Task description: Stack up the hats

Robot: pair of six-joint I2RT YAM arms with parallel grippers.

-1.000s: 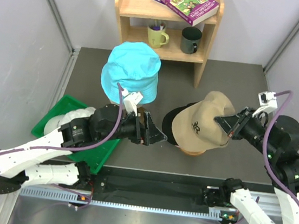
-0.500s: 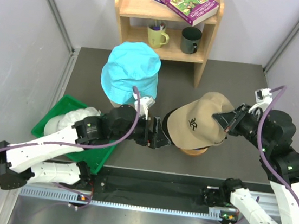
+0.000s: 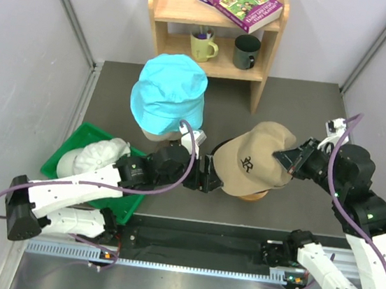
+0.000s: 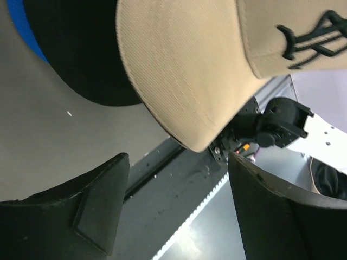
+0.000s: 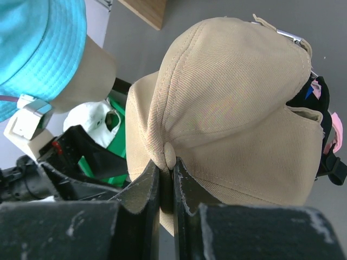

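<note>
The tan cap (image 3: 258,159) sits on top of a pile over the wooden stand (image 3: 255,194), its brim to the left. My right gripper (image 3: 283,158) is shut on a pinch of the tan cap's crown (image 5: 233,108), by the top button. My left gripper (image 3: 211,178) is open and empty, just left of and below the tan brim (image 4: 184,70). A black cap's brim (image 4: 81,54) and a sliver of royal blue (image 4: 26,21) show under it. Black and pink fabric (image 5: 327,127) peek out behind. The cyan bucket hat (image 3: 170,91) sits on a beige hat (image 5: 87,76). A white cap (image 3: 96,157) lies in the green tray.
The green tray (image 3: 74,140) sits at the left near the left arm. A wooden shelf (image 3: 218,28) at the back holds two mugs and a book. Grey walls close in both sides. A metal rail (image 3: 199,265) runs along the near edge.
My left gripper has moved right, up to the tan cap's brim. My right gripper, still holding the crown, has shifted the cap slightly left and down onto the pile.
</note>
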